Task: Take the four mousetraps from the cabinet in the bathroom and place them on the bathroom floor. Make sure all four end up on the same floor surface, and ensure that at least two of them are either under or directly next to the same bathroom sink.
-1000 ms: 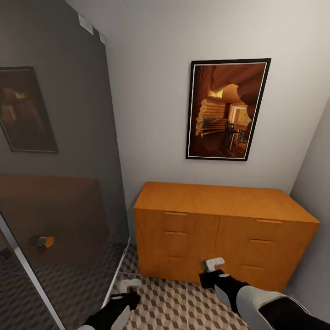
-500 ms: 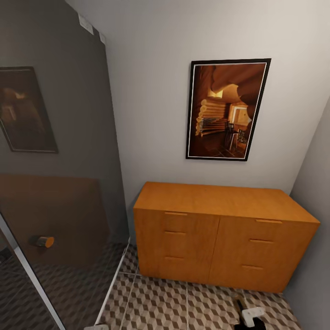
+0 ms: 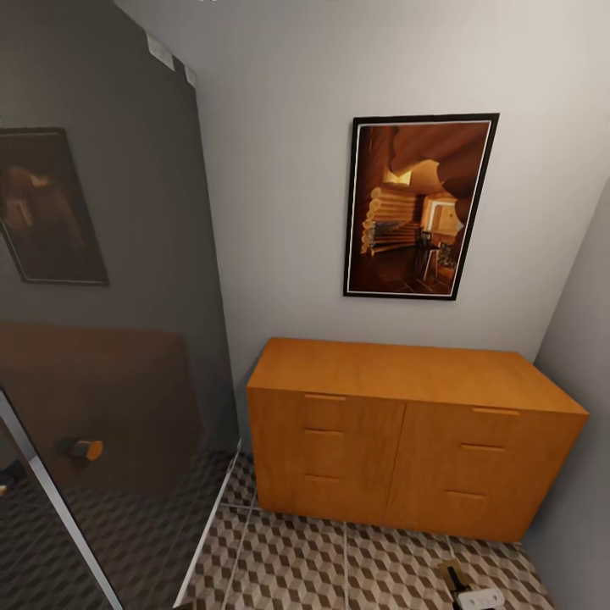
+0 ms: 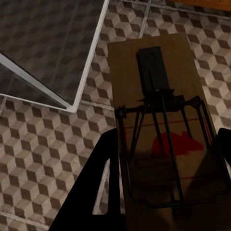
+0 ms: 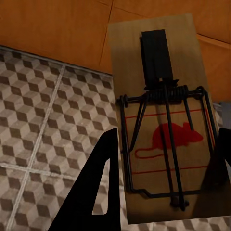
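Both hands come away loaded: the left hand (image 4: pixel 163 192) clamps one mousetrap (image 4: pixel 161 120) over the bathroom floor (image 4: pixel 43 149), and the right hand (image 5: pixel 163 192) clamps a second mousetrap (image 5: pixel 161 120) at the foot of the cabinet (image 3: pixel 407 432), low right in the head view. All cabinet fronts look shut. Carrying well means keeping both traps level and firmly pinched until they reach the sink, lowering each flat onto the tiles.

Right gripper (image 3: pixel 480 598) (with its mousetrap (image 3: pixel 450 573)) cut off by head view's bottom edge
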`<state>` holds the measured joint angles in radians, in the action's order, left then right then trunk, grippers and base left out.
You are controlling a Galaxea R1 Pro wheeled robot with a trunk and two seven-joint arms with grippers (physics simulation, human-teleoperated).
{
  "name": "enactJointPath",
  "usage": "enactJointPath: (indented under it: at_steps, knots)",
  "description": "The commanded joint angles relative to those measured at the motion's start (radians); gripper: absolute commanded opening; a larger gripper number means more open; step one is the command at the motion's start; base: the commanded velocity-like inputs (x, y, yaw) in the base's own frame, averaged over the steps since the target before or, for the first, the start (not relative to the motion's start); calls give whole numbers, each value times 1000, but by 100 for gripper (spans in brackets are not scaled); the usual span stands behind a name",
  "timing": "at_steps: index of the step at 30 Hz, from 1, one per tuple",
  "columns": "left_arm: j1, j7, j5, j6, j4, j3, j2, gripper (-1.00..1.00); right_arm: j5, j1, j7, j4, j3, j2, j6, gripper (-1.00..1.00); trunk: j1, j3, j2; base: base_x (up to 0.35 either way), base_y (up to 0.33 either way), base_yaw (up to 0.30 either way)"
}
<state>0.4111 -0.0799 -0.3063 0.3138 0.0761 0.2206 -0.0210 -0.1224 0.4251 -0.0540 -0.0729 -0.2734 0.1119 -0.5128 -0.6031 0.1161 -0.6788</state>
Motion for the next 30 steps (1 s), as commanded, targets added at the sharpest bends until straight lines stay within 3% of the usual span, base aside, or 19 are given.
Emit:
enactJointPath:
  at_steps: [1,6,9,16,30]
  knots:
    - [0,-4,-13,12,4,8,0,-100,-12,2,4,-4,-9,-1,-6,-100,4,-2,6,0,0,0]
    - [-6,-4,-57,39,4,8,-1,-100,-12,1,5,-4,-9,-1,-6,-100,23,-17,41,0,0,0]
    - [-8,-4,-67,43,4,8,-2,-100,-12,1,5,-4,-9,-2,-7,-100,34,-27,62,0,0,0]
    - [-11,-4,-71,45,4,8,-1,-100,-13,1,4,-4,-9,-2,-6,-100,61,-49,111,0,0,43]
    - [-11,-6,-72,45,4,8,0,-100,-13,1,3,-4,-9,-2,-6,-100,115,-92,209,0,0,276]
